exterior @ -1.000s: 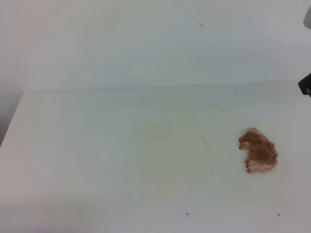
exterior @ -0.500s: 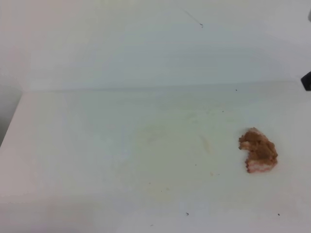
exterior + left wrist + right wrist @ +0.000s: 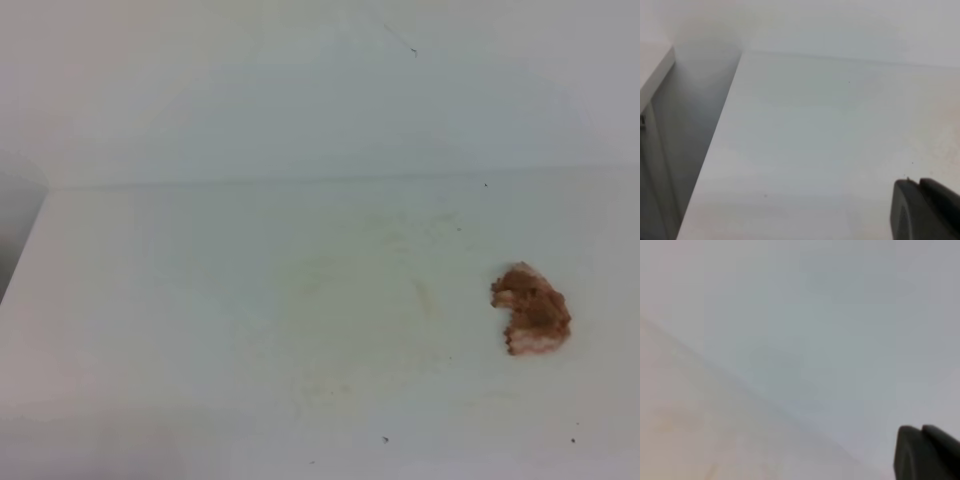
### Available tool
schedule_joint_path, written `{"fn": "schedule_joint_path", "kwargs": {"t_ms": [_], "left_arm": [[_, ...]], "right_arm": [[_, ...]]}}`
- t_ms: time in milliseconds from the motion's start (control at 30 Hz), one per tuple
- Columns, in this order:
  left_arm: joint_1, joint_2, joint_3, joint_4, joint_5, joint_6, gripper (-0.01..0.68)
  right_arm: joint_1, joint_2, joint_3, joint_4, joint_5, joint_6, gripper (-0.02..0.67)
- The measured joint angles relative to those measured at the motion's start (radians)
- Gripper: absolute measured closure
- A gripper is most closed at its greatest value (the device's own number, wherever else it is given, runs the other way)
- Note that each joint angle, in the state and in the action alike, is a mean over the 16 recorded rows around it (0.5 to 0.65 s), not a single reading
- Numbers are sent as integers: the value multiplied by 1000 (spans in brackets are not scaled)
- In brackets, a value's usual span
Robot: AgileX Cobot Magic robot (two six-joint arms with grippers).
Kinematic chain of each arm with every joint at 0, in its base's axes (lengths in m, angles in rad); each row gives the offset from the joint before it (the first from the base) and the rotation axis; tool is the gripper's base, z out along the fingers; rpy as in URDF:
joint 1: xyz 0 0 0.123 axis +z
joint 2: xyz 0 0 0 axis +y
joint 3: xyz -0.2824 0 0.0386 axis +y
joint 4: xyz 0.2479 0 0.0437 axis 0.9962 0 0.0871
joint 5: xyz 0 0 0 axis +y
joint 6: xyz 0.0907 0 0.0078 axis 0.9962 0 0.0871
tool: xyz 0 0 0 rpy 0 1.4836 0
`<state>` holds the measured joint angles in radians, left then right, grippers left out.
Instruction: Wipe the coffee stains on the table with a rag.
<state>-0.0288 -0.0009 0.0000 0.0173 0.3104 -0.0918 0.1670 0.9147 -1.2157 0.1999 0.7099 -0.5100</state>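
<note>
The rag (image 3: 531, 310), a wrinkly pinkish-brown lump with a pale lower edge, lies alone on the right side of the white table (image 3: 180, 310). The coffee stains (image 3: 424, 296) show only as faint yellowish smears across the table's middle, left of the rag. Neither gripper appears in the exterior high view. In the left wrist view only a dark piece of my left gripper (image 3: 927, 210) shows at the lower right corner, above bare table. In the right wrist view a similar dark piece of my right gripper (image 3: 927, 452) shows against a blurred pale surface. Their jaws are hidden.
A white wall (image 3: 300, 90) rises behind the table's back edge. The table's left edge (image 3: 22, 255) drops off beside a grey gap, also seen in the left wrist view (image 3: 715, 145). A few tiny dark specks (image 3: 385, 439) dot the front.
The dark part of the right arm at the right edge of the exterior high view has withdrawn out of sight. The rag and the smears have not moved.
</note>
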Motion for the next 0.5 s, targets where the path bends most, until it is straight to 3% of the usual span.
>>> {"fn": "schedule_joint_path", "kwargs": {"t_ms": [167,500], "left_arm": [[0,0,0,0,-1,0,675],[0,0,0,0,-2,0,675]], "right_arm": [[-4,-213,185,-33,-149,-21,649],[-67,-619,711,-8,-333,7,650]]}}
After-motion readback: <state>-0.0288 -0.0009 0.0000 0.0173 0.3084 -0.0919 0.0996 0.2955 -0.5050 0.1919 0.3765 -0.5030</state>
